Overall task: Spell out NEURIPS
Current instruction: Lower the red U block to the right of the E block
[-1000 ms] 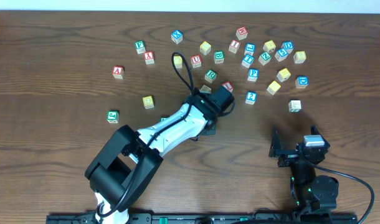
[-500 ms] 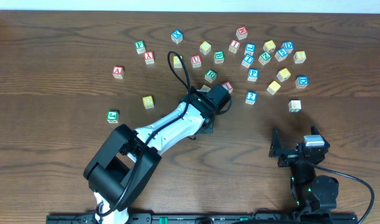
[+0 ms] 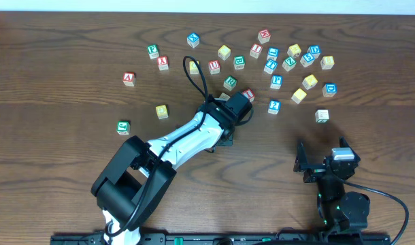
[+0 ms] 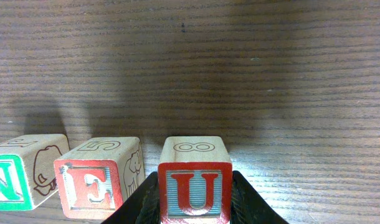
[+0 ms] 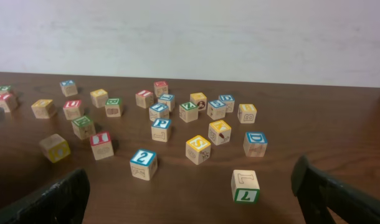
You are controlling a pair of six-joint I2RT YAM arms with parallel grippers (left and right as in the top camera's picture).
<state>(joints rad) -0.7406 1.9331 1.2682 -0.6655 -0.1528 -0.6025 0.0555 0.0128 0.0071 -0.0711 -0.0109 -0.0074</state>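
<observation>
Black-and-white left arm [image 3: 190, 136], looped black cable [image 3: 205, 93]

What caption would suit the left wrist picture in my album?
Left hand holding the red U block beside the red E block and green N block on the wooden table.

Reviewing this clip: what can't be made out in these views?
Overhead: the left arm covers the E cube and its neighbours.
Left wrist: the N cube is cut by the left edge. The U cube, held in the left hand, runs below the frame, so table contact is unclear.
Right wrist: letters on the far cubes are too small.
</observation>
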